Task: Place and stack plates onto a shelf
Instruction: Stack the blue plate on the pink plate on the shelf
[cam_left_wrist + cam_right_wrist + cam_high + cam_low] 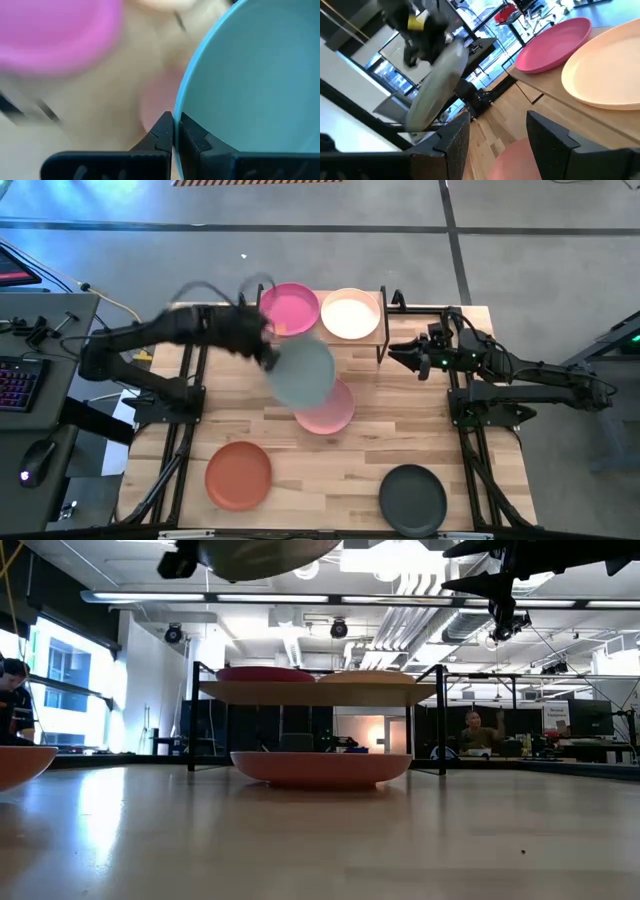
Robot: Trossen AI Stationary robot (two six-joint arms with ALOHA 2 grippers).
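My left gripper [268, 352] is shut on the pale teal plate [302, 372], held high over the table just in front of the shelf [310, 692]. The magenta plate [290, 308] and the cream plate [350, 313] lie side by side on the shelf top. The light pink plate [330, 410] lies on the table, partly under the teal plate. The orange plate [238, 474] and the black plate [412, 498] lie near the table's front edge. My right gripper [395, 352] is open and empty by the shelf's right end. My left gripper pinches the teal plate's rim [181, 107] between its two fingers, one finger [195, 137] inside the plate and one outside. The fingers come from the table's left side. The plate is lifted clear, above the light pink plate.
The shelf's black legs [383, 330] stand between my right gripper and the plates on it. A desk with a keyboard [15, 380] is beyond the table's left edge. People [478, 730] are in the room behind the table.
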